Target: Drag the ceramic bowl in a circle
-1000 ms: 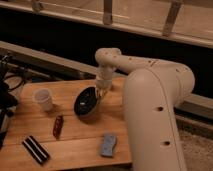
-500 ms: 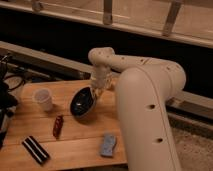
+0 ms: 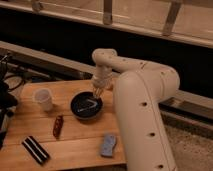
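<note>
The ceramic bowl is round, shallow and glossy black with pale streaks inside. It sits on the wooden table near its middle. My gripper hangs from the white arm and reaches down to the bowl's far right rim. It appears to touch or hold the rim there. The white arm covers the table's right side.
A small translucent white cup stands left of the bowl. A reddish-brown packet lies in front of the bowl. A black bar with two white stripes lies at the front left. A blue-grey sponge lies at the front right.
The bowl has stayed in about the same place, and now sits flatter. My gripper and arm moved left.
</note>
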Robot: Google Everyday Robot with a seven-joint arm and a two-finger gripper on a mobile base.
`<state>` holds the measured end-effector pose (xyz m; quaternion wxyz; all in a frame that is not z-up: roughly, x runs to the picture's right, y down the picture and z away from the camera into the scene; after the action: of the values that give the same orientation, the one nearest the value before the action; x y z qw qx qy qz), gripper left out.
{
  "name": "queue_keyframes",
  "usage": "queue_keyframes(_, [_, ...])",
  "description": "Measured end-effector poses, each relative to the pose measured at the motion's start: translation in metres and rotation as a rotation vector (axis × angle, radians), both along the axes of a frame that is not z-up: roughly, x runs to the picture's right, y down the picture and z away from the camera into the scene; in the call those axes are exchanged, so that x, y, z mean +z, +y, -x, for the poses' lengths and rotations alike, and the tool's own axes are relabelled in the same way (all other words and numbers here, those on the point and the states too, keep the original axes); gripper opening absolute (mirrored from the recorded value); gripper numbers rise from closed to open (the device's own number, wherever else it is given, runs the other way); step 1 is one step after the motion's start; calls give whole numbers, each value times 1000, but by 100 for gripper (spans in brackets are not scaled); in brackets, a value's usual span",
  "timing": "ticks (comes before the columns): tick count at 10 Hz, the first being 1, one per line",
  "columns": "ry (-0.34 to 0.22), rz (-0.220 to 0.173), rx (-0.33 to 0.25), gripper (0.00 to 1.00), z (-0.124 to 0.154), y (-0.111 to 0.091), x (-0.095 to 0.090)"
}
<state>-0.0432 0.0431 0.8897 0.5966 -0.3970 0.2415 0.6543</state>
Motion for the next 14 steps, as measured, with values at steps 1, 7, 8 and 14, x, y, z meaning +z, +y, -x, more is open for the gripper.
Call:
queue_keyframes(1, [6, -1, 3, 18, -5, -1, 12])
queue_keyframes(7, [71, -106, -38, 59, -7, -28, -28])
queue_keyframes(8, [77, -114, -41, 60, -9, -35, -40])
queue_keyframes(14, [119, -47, 59, 60, -44, -16, -45])
